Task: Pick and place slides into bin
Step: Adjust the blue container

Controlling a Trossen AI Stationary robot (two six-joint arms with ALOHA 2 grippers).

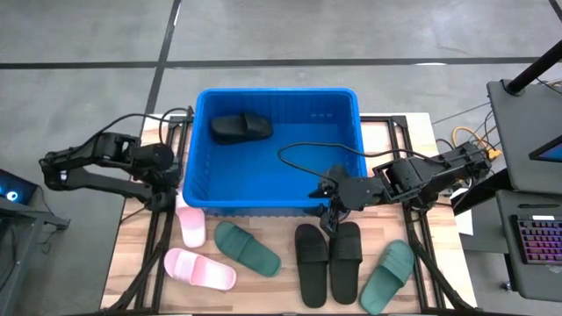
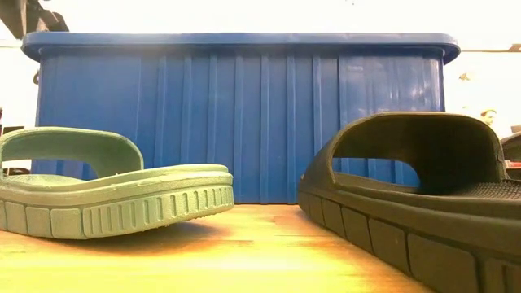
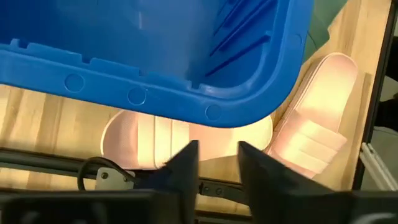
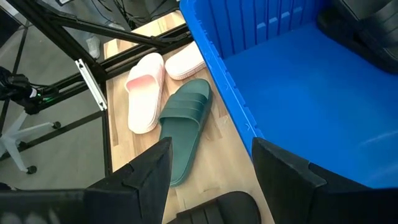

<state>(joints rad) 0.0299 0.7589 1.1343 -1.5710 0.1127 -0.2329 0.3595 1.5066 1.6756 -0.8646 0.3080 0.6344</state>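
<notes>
Right now, from my station:
Bin: I see the bright blue bin (image 1: pixel 198 189) at the middle of the wooden table (image 1: pixel 132 263), holding one black slide (image 1: pixel 240 127) in its far left corner; the other slides lie outside it
Slides on table: I count a pink pair (image 1: pixel 195 250) by the bin's near left corner, one of them partly under the rim, a dark green slide (image 1: pixel 248 248) beside it, two black slides (image 1: pixel 327 261) side by side, another green slide (image 1: pixel 386 275) to their right
Left gripper (image 3: pixel 215 155): I have it well above the table at the bin's left corner, over the tucked pink slide, fingers narrowly apart, gripping nothing
Right gripper (image 1: pixel 332 204): I see it at the bin's near wall above the black pair, fingers half open, empty
</notes>
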